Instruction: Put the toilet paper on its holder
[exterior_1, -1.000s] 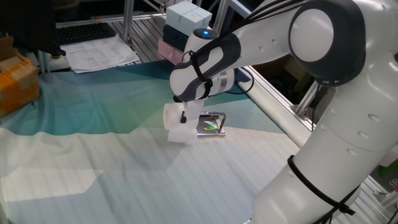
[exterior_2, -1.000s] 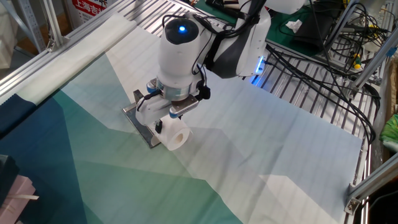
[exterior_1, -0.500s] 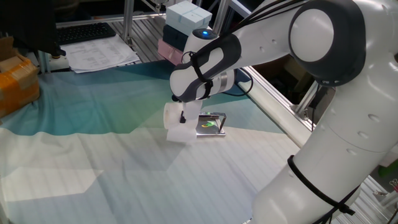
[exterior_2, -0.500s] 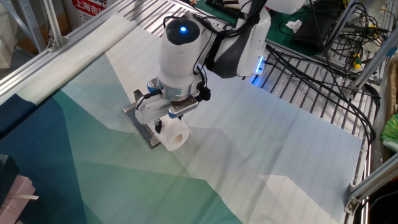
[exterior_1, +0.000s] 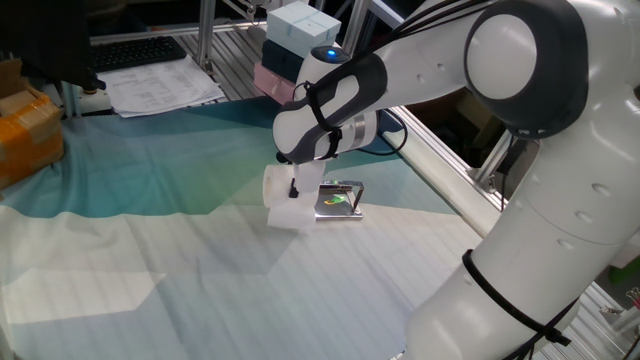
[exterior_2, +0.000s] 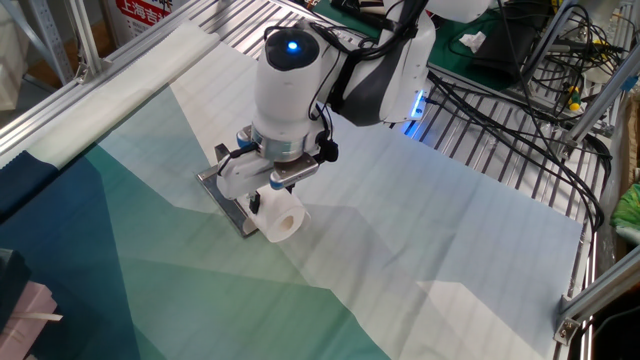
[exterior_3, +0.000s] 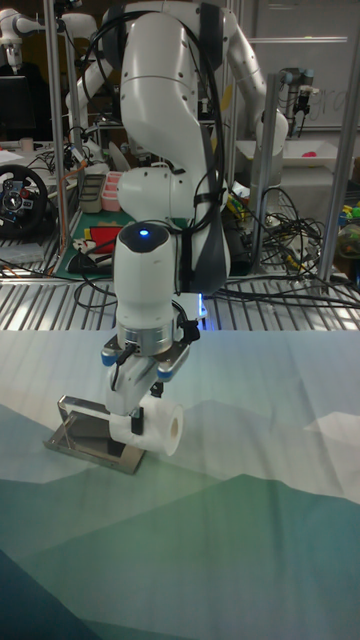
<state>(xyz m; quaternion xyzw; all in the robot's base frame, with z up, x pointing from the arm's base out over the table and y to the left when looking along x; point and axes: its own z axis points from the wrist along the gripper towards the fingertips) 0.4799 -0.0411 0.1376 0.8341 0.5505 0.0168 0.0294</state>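
Note:
The white toilet paper (exterior_1: 284, 198) (exterior_2: 281, 221) (exterior_3: 160, 430) hangs just above the cloth with my gripper (exterior_1: 296, 187) (exterior_2: 257, 200) (exterior_3: 136, 415) shut across its outside, one finger on each side. Its hollow end faces away from the holder in the tall fixed view. The chrome holder (exterior_1: 339, 199) (exterior_2: 222, 190) (exterior_3: 92, 434) lies flat on the cloth right beside the roll, its wire bar (exterior_3: 75, 404) raised at the far end. The roll sits at the plate's edge; I cannot tell whether they touch.
Stacked white and pink boxes (exterior_1: 293, 45) stand at the table's back. Papers (exterior_1: 160, 85) and an orange package (exterior_1: 25, 130) lie at one side. Aluminium frame rails (exterior_2: 130, 55) border the cloth, and cables (exterior_2: 520, 110) lie beyond it.

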